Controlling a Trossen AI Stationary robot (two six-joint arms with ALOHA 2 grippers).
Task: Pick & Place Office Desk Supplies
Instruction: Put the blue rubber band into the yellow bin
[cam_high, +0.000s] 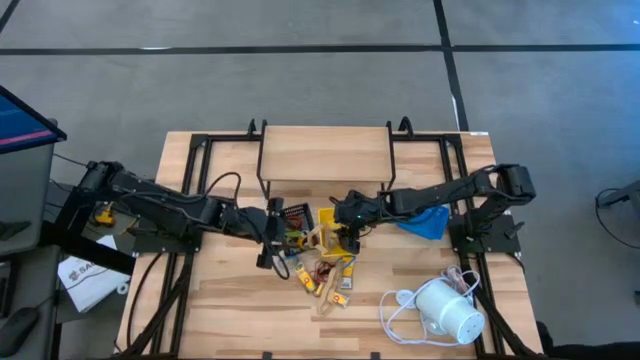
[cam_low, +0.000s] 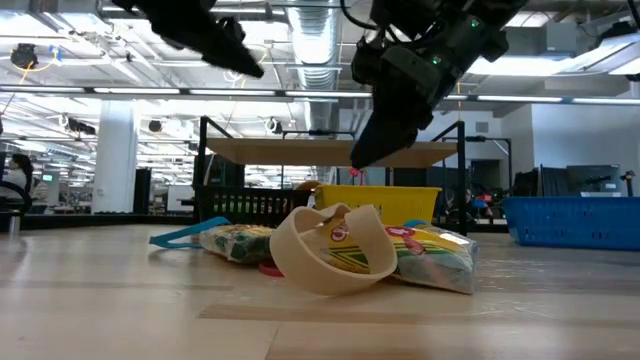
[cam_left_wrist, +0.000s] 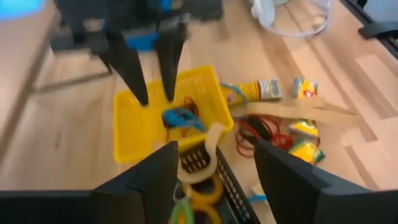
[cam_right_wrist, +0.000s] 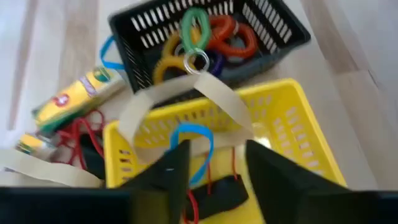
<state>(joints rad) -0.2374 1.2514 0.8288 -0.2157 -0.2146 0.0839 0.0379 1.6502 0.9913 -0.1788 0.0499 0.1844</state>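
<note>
Hovering over the yellow tray (cam_right_wrist: 292, 130), the right gripper (cam_right_wrist: 214, 155) hangs with its two dark fingers spread and nothing between them, right above a blue rubber-band loop (cam_right_wrist: 193, 140), a thin red loop (cam_right_wrist: 200, 180) and a dark flat piece (cam_right_wrist: 214, 194) lying inside. From the other side the left gripper (cam_left_wrist: 214, 165) moves higher up, fingers parted and empty too, looking across the black mesh tray (cam_left_wrist: 208, 168) toward that same yellow tray (cam_left_wrist: 134, 121). And what a pile in the mesh tray (cam_right_wrist: 267, 34): green (cam_right_wrist: 194, 25), orange (cam_right_wrist: 233, 37) and yellow (cam_right_wrist: 163, 65) rings bunched together, a metal ring (cam_right_wrist: 196, 60) on top. A tan paper strip (cam_right_wrist: 186, 99) arches from one tray across the other's rim. Out on the table (cam_high: 230, 310), small yellow packets (cam_left_wrist: 261, 90) and red bands (cam_left_wrist: 261, 134) lie loose beside the trays. Off to the right edge sits the blue tray (cam_high: 425, 222), and nearer the front a white cylindrical device (cam_high: 450, 312) with its cord.
</note>
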